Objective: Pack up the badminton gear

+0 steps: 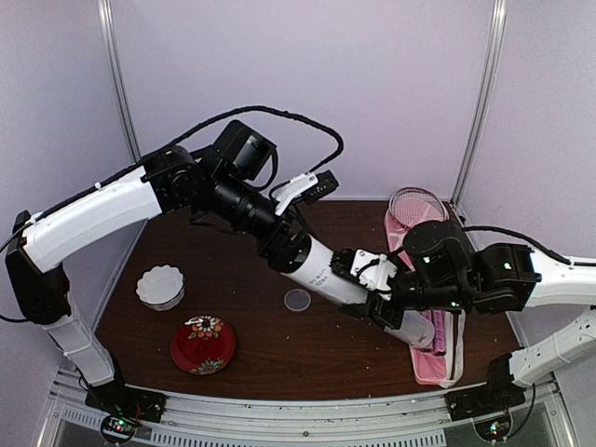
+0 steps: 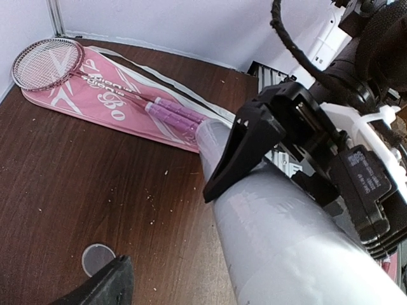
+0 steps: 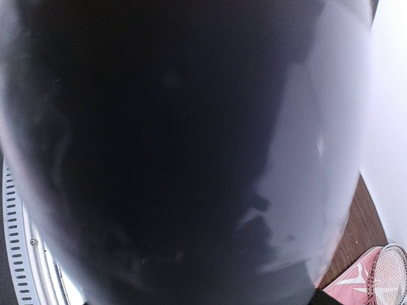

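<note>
Right gripper point(image 1: 380, 284) clamps the tube point(image 1: 321, 272) over mid-table; left gripper point(image 2: 164, 230) stands wide beside it. Round lid point(image 1: 297, 299) lies off, racquets point(image 2: 95, 82) rest atop the bag point(image 2: 108, 108), unpacked; shuttlecocks unseen.

2 white arms point(image 1: 93, 219) with black joints and looping black cables point(image 1: 289, 114).
</note>
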